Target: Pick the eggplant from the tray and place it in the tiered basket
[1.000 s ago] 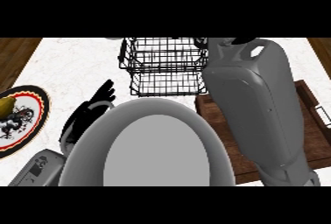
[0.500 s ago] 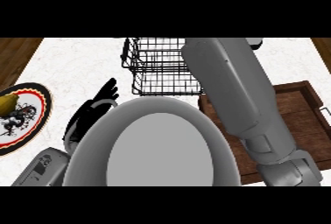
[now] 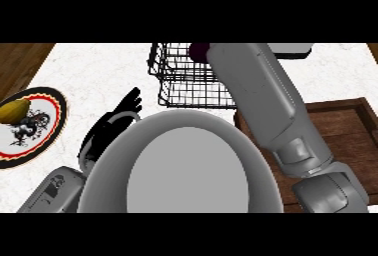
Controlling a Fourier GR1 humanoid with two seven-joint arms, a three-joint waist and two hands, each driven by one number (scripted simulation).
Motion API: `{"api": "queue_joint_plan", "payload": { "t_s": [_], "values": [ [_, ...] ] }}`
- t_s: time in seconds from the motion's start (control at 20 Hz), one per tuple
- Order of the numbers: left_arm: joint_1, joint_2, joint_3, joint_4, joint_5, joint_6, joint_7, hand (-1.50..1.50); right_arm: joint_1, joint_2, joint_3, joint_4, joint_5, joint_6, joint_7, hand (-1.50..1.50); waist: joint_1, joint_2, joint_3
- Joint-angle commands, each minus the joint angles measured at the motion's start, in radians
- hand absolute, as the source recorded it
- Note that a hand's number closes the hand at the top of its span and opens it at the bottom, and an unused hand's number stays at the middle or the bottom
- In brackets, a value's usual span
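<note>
My left hand [image 3: 118, 117] rests on the white marbled counter [image 3: 96, 70] left of the basket, its black fingers straight and together, pointing away from me. I cannot find my right hand: the grey right forearm [image 3: 258, 95] runs up over the tiered basket [image 3: 184, 80] and its end is hidden at the top edge, so I cannot tell what it holds or how. A dark purple patch [image 3: 198, 50] shows just beside the arm over the basket's top; it may be the eggplant, but too little shows. A big grey rounded body part [image 3: 184, 170] blocks the lower middle. The wooden tray [image 3: 347, 130] is half covered by the arm. At the far left a patterned plate [image 3: 33, 127] is cut off, well apart from the black wire basket.
</note>
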Motion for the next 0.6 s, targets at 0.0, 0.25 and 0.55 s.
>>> {"api": "queue_joint_plan", "payload": {
  "t_s": [0.0,0.25,0.55],
  "values": [
    [-0.014,-0.022,-0.008,-0.028,-0.010,0.016,0.026,0.00,-0.015,0.000,0.020,0.103,-0.133,-0.074,-0.161,-1.50,0.017,0.002,-0.003],
    [0.003,-0.029,0.000,0.041,-0.019,-0.020,-0.040,0.00,-0.113,0.000,0.024,0.157,-0.183,-0.187,-0.251,-1.50,0.014,0.005,-0.005],
    [0.021,-0.014,0.030,0.002,-0.018,0.012,-0.013,0.00,-0.150,0.000,-0.014,0.213,-0.177,-0.402,-0.255,-1.50,-0.022,-0.010,-0.004]
  ]
}}
